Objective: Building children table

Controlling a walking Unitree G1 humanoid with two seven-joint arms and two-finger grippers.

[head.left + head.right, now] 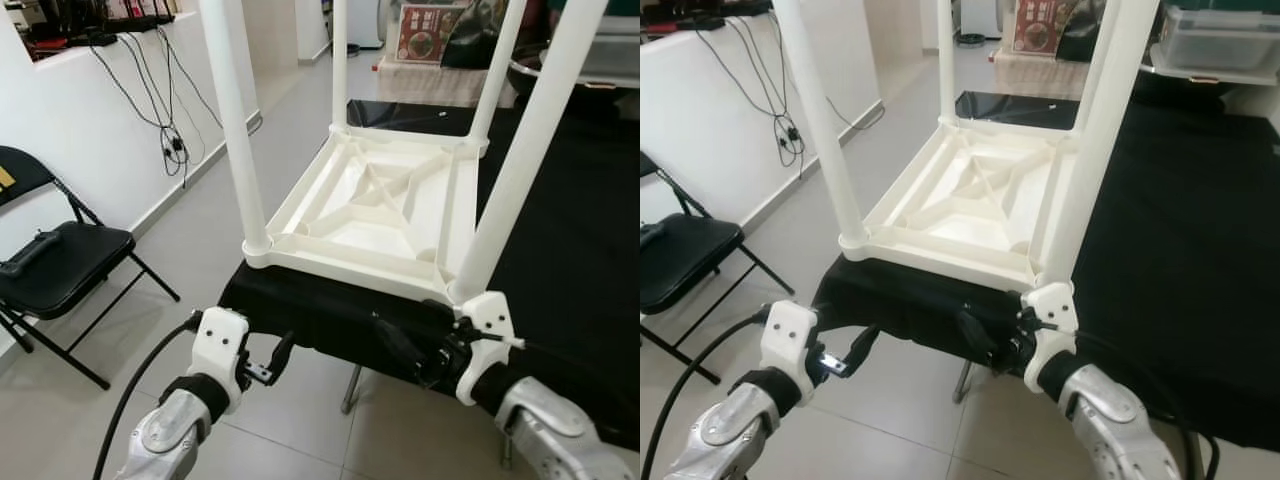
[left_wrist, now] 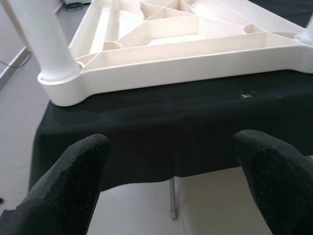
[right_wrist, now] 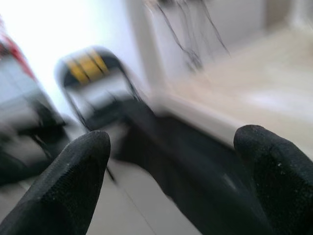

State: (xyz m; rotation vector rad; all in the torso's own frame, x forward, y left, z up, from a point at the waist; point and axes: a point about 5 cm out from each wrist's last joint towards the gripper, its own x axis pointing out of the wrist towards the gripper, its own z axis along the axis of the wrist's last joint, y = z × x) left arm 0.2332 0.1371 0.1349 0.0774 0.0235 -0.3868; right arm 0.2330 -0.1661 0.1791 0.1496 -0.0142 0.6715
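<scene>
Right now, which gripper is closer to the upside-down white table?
Right. The right gripper sits just below the white table's near right leg corner; the left gripper hangs lower, off the black-covered edge.

4 table legs (image 1: 232, 120) cropped, chair (image 3: 93, 83) blurred

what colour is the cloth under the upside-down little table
Black. The cloth shows best in the left wrist view, beneath the white table.

A black folding chair (image 1: 55, 265) stands on the pale tiled floor (image 1: 210, 225) against a white wall (image 1: 80, 120) hung with dangling black cables (image 1: 165, 135).
</scene>
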